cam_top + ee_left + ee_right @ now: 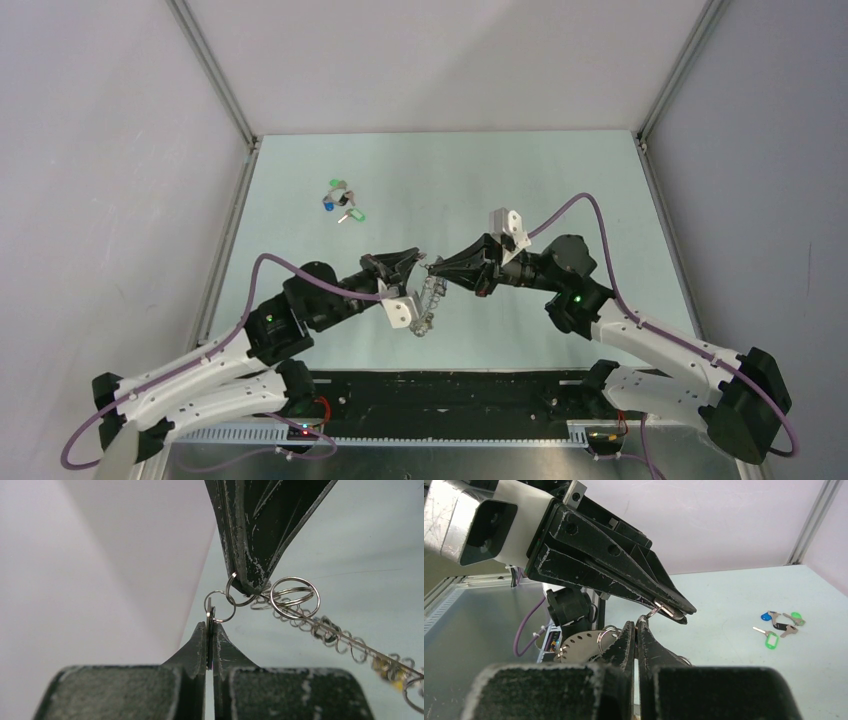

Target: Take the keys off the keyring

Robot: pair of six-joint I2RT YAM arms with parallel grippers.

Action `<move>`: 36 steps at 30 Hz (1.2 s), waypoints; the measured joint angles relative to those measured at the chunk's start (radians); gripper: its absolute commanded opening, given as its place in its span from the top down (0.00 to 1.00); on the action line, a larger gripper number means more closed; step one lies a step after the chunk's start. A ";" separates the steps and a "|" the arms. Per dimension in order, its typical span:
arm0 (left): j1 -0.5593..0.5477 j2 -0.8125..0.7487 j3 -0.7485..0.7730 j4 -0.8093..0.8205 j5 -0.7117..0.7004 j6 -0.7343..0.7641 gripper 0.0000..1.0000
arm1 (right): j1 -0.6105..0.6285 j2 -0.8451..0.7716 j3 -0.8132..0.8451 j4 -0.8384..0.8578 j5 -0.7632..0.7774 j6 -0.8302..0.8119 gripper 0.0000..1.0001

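Keyring (427, 303), centre frame, hanging between your grippers: left gripper (422, 262) closed on what seems a key (209, 611); right gripper (434, 268) clamped on a rim loop (644, 618).

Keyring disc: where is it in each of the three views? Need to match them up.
Top external: the keyring hangs at centre, just below where the two tools meet.
Left wrist: keyring edge-on, slanting from centre down to the right edge.
Right wrist: keyring low, left of centre, perforated face showing.
Shared landmark: the left tool and right tool tip to tip.
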 measured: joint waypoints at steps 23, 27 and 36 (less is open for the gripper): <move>0.003 -0.005 0.000 -0.002 -0.028 0.000 1.00 | 0.044 -0.037 0.000 -0.133 -0.056 -0.146 0.58; 0.003 -0.005 0.000 -0.003 -0.027 0.001 1.00 | 0.044 -0.066 0.000 -0.183 -0.045 -0.188 0.57; 0.003 -0.008 0.000 -0.002 -0.018 0.001 1.00 | 0.044 -0.123 0.000 -0.259 0.072 -0.288 0.59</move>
